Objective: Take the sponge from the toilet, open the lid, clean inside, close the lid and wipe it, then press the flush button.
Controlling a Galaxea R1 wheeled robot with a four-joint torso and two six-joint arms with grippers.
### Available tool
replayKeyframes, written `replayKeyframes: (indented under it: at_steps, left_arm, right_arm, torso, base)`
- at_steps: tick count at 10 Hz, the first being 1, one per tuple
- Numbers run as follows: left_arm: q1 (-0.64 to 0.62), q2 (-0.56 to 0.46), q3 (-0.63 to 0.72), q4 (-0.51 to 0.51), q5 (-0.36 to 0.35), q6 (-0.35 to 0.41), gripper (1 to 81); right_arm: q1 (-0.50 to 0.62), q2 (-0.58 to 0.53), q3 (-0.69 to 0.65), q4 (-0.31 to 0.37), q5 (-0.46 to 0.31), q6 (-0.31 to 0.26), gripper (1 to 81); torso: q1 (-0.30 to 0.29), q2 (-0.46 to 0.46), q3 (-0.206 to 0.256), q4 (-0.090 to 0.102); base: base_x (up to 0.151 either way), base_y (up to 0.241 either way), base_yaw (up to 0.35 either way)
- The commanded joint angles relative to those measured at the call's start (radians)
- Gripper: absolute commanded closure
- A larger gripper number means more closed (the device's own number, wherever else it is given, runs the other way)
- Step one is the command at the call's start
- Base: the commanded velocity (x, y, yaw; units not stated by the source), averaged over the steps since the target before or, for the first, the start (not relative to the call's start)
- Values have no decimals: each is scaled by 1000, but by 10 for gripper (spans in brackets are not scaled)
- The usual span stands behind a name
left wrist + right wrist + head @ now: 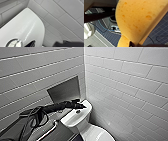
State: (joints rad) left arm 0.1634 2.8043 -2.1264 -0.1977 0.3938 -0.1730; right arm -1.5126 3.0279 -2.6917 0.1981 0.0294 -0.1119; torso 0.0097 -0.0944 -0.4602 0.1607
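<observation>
Black left arm (53,107) stretches low across the cistern of the glossy white ceramic toilet (72,120). The left tool (79,106) is just above the small round metal-rimmed flush button (78,111); can't tell whether it is apart or together. The orange-yellow porous sponge (137,18) is squashed and clamped in the right tool (134,44), above a blue grid floor (161,28).

White tiled walls (125,84) left and right, meeting in a corner upper centre. Grey metal panel (63,90) centre-left. And dark blue gridded floor (161,25) in the right wrist view.
</observation>
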Motion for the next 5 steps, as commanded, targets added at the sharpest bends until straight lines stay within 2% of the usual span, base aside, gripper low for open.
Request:
replayKeyframes:
  at_steps: [1, 5]
  left_arm:
    - [-189, 23, -82, 60, 39, 1, 10]
    - [-204, 51, -122, 103, 43, 1, 10]
  right_arm:
    - [-7, 8, 9, 3, -83, -3, 811]
    - [-5, 8, 10, 3, -83, -3, 811]
  torso:
    - [0, 0, 0, 0]
    - [0, 0, 0, 0]
  base:
    - [0, 0, 0]
    - [0, 0, 0]
